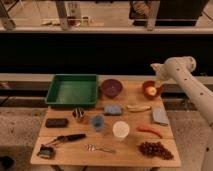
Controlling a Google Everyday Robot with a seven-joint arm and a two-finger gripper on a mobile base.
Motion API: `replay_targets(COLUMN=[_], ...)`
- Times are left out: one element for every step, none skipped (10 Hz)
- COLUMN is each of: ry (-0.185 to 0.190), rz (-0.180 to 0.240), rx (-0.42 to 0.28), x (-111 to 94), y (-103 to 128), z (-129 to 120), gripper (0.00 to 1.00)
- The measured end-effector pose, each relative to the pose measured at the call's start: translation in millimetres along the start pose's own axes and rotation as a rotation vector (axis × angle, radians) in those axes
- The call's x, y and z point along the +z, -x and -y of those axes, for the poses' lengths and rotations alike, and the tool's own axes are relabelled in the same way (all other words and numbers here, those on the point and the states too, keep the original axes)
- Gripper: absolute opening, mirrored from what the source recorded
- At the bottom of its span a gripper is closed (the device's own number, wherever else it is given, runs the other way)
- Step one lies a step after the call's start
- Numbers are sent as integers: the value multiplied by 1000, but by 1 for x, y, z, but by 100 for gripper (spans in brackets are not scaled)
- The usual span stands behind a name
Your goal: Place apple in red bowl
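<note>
**Apple sitting in the red bowl**

The apple (151, 91) is inside the red bowl (147, 86) at the back right of the wooden worktop (131, 154); the hand (158, 81) hangs just above the bowl's right rim, at the end of the white arm (186, 80) coming in from the right, can't tell how it's set. The maroon bowl (111, 87) is just left of the red one, then the green tray (73, 90); a banana (138, 107) lies in front of the red bowl, with a carrot (150, 130) and grapes (155, 149) nearer the front; a white cup (120, 129) stands mid-worktop.
</note>
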Motion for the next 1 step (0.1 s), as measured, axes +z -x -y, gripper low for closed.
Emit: replay_targets(ry=[-5], rz=[-6], rx=[2], x=[0], y=[1], z=[1], gripper=[80])
